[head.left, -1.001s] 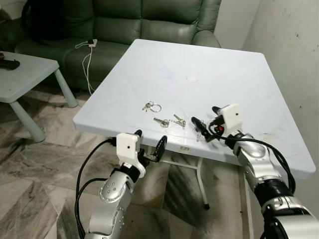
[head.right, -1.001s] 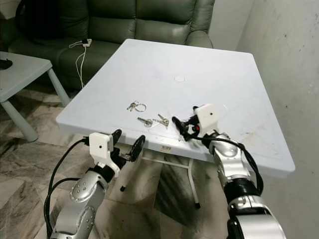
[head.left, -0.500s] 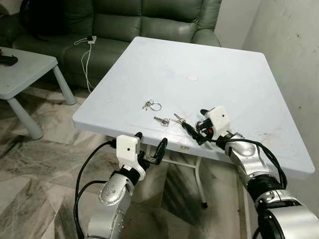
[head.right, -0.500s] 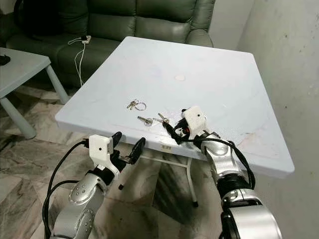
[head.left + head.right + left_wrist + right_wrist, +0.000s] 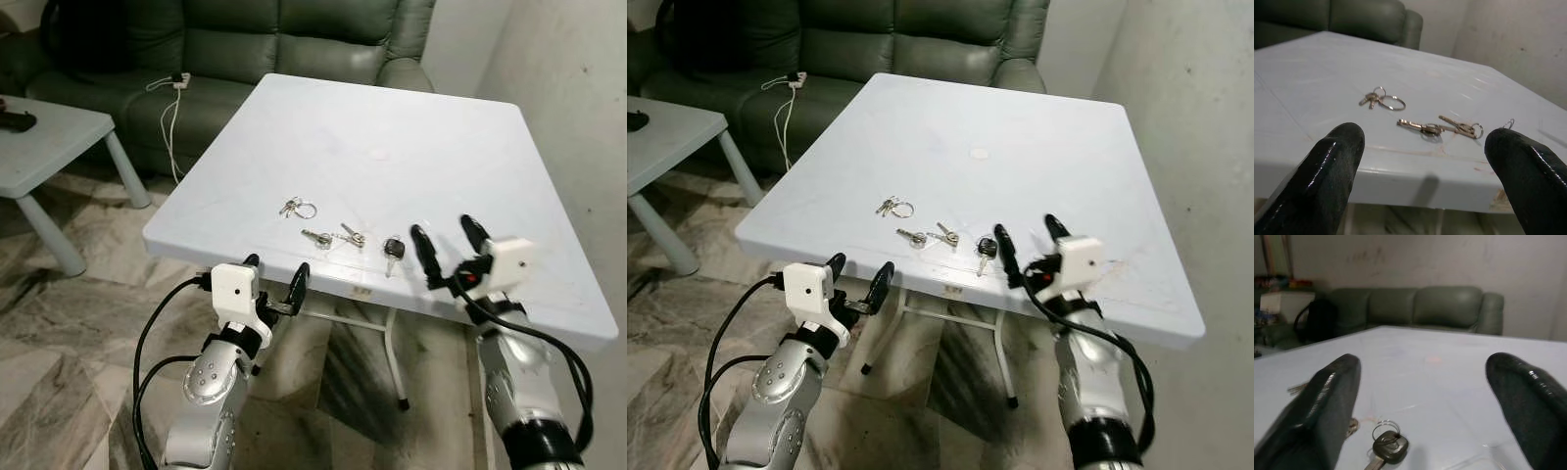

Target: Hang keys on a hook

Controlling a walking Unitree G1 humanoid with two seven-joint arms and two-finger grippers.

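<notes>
Several keys lie near the front edge of the white table (image 5: 470, 166): a small bunch on a ring (image 5: 297, 208), two silver keys (image 5: 316, 238) (image 5: 352, 235), and a black-headed key (image 5: 393, 249). My right gripper (image 5: 448, 245) hovers open just right of the black-headed key (image 5: 1387, 446), with nothing between its fingers. Just in front of the table's front edge, my left gripper (image 5: 278, 266) is open and empty. In the left wrist view the bunch (image 5: 1380, 99) and the silver keys (image 5: 1420, 127) lie on the tabletop ahead of the left gripper (image 5: 1425, 139).
A green sofa (image 5: 294, 39) stands behind the table, with a white charger and cable (image 5: 174, 88) on its seat. A low pale side table (image 5: 49, 147) is at the left. A wall (image 5: 578, 88) runs close along the right. The floor is marble tile (image 5: 78, 323).
My right gripper has drawn back from the keys to the right and opened wide. The black-headed key now lies on the table. The left gripper has shifted slightly to the left.
</notes>
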